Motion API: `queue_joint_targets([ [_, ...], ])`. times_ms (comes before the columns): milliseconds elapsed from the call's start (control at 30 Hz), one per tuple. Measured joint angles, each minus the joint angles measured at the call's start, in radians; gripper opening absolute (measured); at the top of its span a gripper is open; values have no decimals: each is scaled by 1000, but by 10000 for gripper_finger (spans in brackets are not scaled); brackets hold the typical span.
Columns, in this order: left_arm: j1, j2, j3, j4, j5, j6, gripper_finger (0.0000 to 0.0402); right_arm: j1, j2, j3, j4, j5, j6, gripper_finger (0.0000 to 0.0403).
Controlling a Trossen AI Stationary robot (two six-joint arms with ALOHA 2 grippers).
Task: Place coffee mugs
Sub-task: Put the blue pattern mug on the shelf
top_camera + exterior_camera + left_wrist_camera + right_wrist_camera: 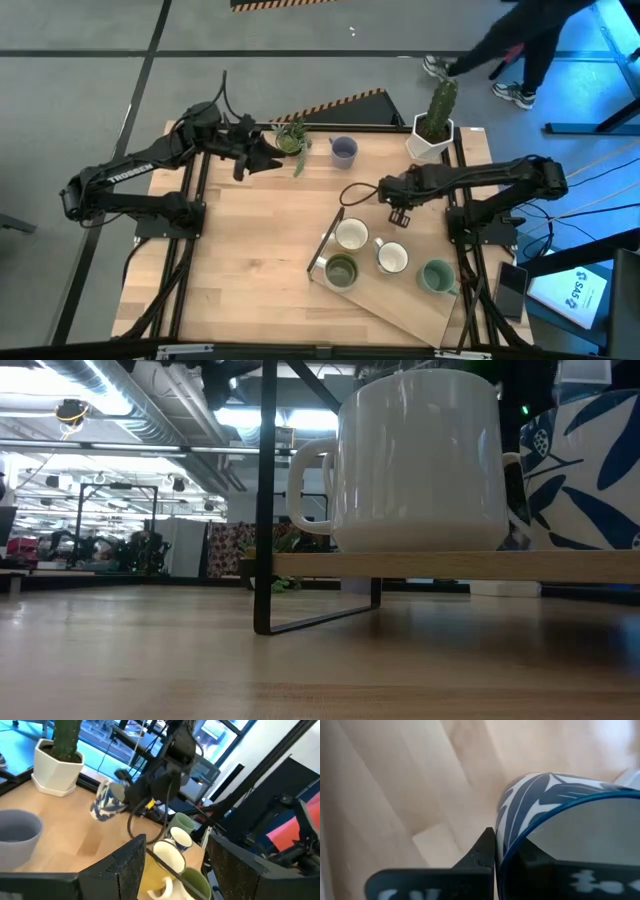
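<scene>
Table (250, 250): a light wooden top seen from above, with a dark robot arm at either side.
Shelf (400, 310): a low wooden board on a thin black wire stand, lying at an angle on the table's right half; in the low view it sits raised a little above the tabletop.
Left arm: waiting near the table's far left edge; its gripper (262, 155) is just beside the small leafy plant (292, 138), fingers spread apart and holding nothing.
Right arm: reaching in from the right, its gripper (398, 192) above the shelf's far end.
Right gripper's hold: clamped on the rim of a white mug with a blue leaf pattern (555, 800), one finger outside the wall; the left wrist view shows this mug (106, 802) carried tilted above the wood.
Cactus (437, 110): in a white angular pot at the far right corner.
Mugs on the shelf: a cream mug (351, 235), an olive green mug (341, 271), a white mug (392, 258) and a teal mug (437, 277), grouped close together.
Lavender mug (343, 150): alone on the table near the far edge, between plant and cactus.
</scene>
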Motion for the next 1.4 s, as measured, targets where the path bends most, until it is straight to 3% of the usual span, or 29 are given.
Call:
queue_joint_targets([
  [367,-60,-60,0,-1,-8,0,208,77,0,442,-76,48,-210,1],
  [500,-71,-75,0,-1,-9,0,208,194,-2,580,-69,1,-346,1],
  [667,-73,-86,0,-6,-10,6,208,412,1,634,-57,-22,-363,1],
  [800,-73,-87,0,-20,-10,9,208,581,19,635,35,-17,-307,1],
  [967,-73,-87,0,-31,-10,10,208,748,54,635,157,-24,-113,1],
  [1133,-73,-87,0,-31,-27,14,208,885,101,635,141,-22,117,1],
  [1400,-73,-87,0,-32,-28,61,208,1027,226,635,55,-105,214,1],
])
